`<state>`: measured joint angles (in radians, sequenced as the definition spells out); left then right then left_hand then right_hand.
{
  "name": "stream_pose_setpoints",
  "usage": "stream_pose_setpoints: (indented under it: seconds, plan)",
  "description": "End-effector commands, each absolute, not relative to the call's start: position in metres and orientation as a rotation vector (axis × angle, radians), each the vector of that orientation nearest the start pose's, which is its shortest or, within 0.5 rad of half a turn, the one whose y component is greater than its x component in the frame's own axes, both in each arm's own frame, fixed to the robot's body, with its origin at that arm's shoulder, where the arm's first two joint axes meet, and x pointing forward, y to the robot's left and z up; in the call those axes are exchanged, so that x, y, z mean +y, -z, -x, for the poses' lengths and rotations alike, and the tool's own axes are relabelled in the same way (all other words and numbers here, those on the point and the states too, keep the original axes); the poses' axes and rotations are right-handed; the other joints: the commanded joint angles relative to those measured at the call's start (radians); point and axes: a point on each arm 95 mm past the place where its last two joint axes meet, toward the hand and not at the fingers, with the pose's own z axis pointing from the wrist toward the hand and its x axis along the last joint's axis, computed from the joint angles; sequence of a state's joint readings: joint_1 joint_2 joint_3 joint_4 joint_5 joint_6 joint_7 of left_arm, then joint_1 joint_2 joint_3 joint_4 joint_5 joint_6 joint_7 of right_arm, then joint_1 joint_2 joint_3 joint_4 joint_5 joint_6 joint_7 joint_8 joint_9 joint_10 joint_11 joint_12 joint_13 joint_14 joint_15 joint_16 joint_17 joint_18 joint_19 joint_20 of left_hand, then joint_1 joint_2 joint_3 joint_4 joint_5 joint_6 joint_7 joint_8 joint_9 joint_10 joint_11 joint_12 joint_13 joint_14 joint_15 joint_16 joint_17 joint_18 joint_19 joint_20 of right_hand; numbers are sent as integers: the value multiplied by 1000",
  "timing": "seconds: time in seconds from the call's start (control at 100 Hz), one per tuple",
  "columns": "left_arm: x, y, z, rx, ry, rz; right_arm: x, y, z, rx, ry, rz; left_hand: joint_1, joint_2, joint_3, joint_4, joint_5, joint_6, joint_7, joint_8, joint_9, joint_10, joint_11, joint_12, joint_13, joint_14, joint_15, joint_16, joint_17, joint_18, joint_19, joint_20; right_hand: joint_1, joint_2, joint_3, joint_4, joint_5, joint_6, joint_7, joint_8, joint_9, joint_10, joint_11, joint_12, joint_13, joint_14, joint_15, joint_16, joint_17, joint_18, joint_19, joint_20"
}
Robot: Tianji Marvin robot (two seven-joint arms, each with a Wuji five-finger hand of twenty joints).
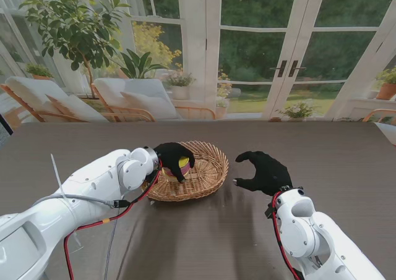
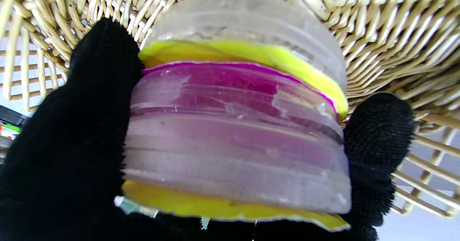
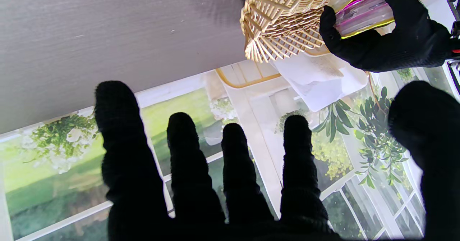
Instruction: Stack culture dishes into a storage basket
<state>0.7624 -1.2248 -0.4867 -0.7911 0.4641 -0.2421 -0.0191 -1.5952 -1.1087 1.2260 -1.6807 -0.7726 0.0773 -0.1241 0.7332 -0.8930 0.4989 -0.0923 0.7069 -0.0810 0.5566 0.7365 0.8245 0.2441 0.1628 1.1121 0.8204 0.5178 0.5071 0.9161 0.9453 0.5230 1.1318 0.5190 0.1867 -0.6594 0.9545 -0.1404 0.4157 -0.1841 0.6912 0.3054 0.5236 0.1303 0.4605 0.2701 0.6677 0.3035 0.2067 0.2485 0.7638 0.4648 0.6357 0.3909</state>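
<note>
While the left hand (image 1: 174, 159) grips the stack of culture dishes (image 2: 237, 126) inside the wicker basket (image 1: 207, 175), the right hand (image 1: 265, 172) hovers beside it over the bench (image 1: 346, 162), fingers (image 3: 187, 154) spread, holding nothing.

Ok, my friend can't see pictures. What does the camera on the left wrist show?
A black-gloved left hand grips a stack of clear culture dishes with yellow and pink layers, filling most of the picture. Behind them is the woven wicker basket.
</note>
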Motion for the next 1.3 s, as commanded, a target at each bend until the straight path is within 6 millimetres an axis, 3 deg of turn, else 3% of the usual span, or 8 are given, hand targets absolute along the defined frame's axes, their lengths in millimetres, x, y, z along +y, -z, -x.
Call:
stream_pose_setpoints:
  seconds: [0.0, 0.33, 0.61, 0.78, 0.9, 1.1, 1.22, 1.29]
  plan:
    - [-77, 339, -549, 1922, 1548, 1282, 4, 301, -397, 1231, -1648, -1387, 413, 284, 192, 16, 110, 148, 342, 45, 201, -14, 69, 50, 114, -216, 147, 15, -41, -243, 48, 24, 14, -29, 92, -23, -7, -16, 9, 8, -45, 24, 6, 0, -24, 14, -12, 9, -490, 38, -26, 31]
    - [-77, 347, -550, 1934, 1533, 1303, 4, 303, -397, 1234, -1650, -1390, 404, 291, 171, 12, 94, 142, 294, 5, 185, -13, 60, 45, 83, -212, 142, 5, -76, -228, 27, 25, 14, -26, 93, -23, -9, -15, 10, 7, -45, 26, 7, 1, -25, 15, -12, 9, -489, 38, -26, 31]
    - [-78, 354, -549, 1946, 1520, 1313, 5, 304, -397, 1234, -1652, -1389, 383, 299, 137, 12, 74, 143, 221, -18, 147, -8, 36, 18, 16, -208, 129, -25, -166, -194, -13, 26, 14, -24, 93, -22, -11, -14, 12, 7, -48, 26, 8, 1, -26, 16, -11, 9, -487, 35, -25, 31]
    - [-79, 354, -548, 1956, 1517, 1316, 5, 305, -397, 1232, -1655, -1388, 371, 302, 105, 16, 63, 152, 153, -14, 90, -2, 81, -35, -40, -209, 154, -119, -230, -173, -34, 32, 14, -22, 94, -22, -14, -12, 14, 7, -49, 25, 10, 2, -27, 14, -10, 8, -487, 35, -25, 30]
    - [-78, 354, -547, 1962, 1512, 1318, 5, 305, -398, 1231, -1655, -1388, 357, 306, 91, 14, 51, 159, 115, -33, 60, 0, 82, -64, -71, -201, 138, -136, -267, -156, -43, 32, 15, -23, 95, -22, -14, -12, 15, 7, -49, 26, 10, 2, -27, 15, -10, 8, -487, 34, -25, 30]
    - [-78, 354, -545, 1970, 1507, 1324, 5, 305, -398, 1230, -1654, -1388, 329, 304, 65, 15, 43, 169, 62, -32, 17, 6, 106, -168, -97, -187, 124, -153, -315, -134, -57, 34, 16, -23, 96, -22, -15, -12, 16, 6, -51, 26, 10, 2, -28, 16, -10, 8, -488, 33, -25, 29]
    - [-77, 353, -544, 1976, 1500, 1325, 5, 306, -398, 1231, -1653, -1389, 310, 303, 53, 16, 43, 169, 23, -32, -2, 6, 121, -401, -116, -177, 88, -180, -352, -113, -93, 30, 17, -23, 97, -22, -16, -11, 16, 6, -52, 25, 10, 2, -28, 14, -10, 8, -489, 32, -24, 29]
    - [-77, 353, -544, 1977, 1498, 1324, 5, 306, -398, 1231, -1652, -1387, 294, 305, 54, 15, 45, 177, -2, -47, -10, 12, 111, -431, -126, -166, 53, -202, -376, -109, -121, 20, 18, -24, 97, -22, -18, -10, 16, 5, -51, 27, 11, 2, -28, 14, -10, 8, -490, 32, -25, 29]
